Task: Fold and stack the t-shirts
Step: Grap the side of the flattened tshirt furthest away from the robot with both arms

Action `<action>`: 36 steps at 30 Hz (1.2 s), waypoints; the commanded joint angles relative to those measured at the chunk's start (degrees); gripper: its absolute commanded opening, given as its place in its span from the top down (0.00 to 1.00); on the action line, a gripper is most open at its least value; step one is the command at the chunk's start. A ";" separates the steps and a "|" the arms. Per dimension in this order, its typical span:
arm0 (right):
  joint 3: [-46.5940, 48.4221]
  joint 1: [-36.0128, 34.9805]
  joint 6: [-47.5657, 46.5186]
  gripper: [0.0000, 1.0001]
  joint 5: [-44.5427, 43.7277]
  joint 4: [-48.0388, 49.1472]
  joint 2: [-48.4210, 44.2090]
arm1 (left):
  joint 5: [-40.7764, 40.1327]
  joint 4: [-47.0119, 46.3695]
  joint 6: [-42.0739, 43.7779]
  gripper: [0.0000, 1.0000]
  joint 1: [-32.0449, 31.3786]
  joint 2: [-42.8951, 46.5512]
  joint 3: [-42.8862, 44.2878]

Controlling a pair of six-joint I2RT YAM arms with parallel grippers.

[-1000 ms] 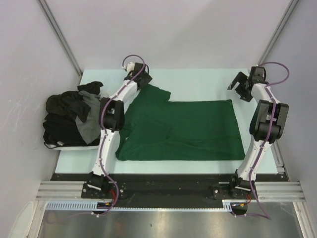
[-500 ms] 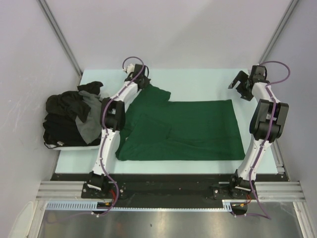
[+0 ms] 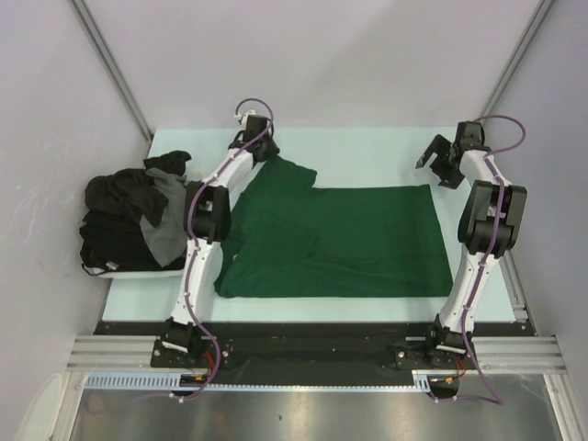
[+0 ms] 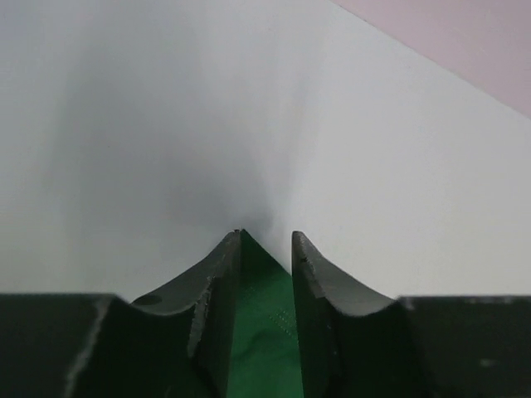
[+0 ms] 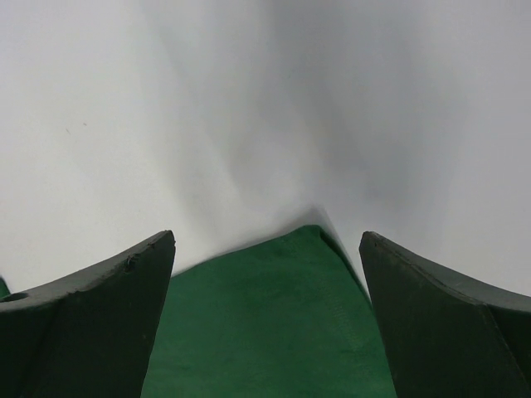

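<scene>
A dark green t-shirt [image 3: 340, 239] lies spread flat on the pale table, one sleeve pointing to the far left. My left gripper [image 3: 260, 152] is low over that sleeve's far tip. In the left wrist view its jaws [image 4: 267, 235] stand a narrow gap apart, and green cloth [image 4: 261, 332] shows between them. My right gripper [image 3: 439, 161] hovers just beyond the shirt's far right corner [image 3: 428, 188]. It is wide open [image 5: 267, 236], and the green corner [image 5: 265, 323] lies between and below the fingers, untouched. Black and dark grey t-shirts [image 3: 129, 220] are heaped at the left.
The heap of dark shirts rests on a white tray [image 3: 119, 271] at the table's left edge. Grey walls close in the table at the back and both sides. A bare strip of table [image 3: 367, 152] runs behind the green shirt.
My left gripper has stayed almost in place over the sleeve tip. The right gripper has shifted slightly left. The green shirt has not moved.
</scene>
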State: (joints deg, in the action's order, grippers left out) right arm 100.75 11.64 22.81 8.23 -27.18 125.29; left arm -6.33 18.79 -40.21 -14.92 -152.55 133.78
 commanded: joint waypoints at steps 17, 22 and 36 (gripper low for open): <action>3.84 -0.30 -1.36 0.00 -0.85 -2.70 0.30 | -2.99 14.78 28.77 0.25 -2.40 0.85 9.13; 3.93 -0.48 -1.10 0.00 -0.58 -2.79 0.65 | -3.25 17.25 28.61 0.24 -2.48 -0.03 9.93; 3.84 -0.92 -1.10 0.01 0.03 -3.58 0.39 | -2.18 20.59 25.62 0.36 -1.87 -0.65 11.16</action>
State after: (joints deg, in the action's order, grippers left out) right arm 102.15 11.14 22.20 8.03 -29.76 125.58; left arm -7.33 37.89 -13.37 -16.84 -153.88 142.74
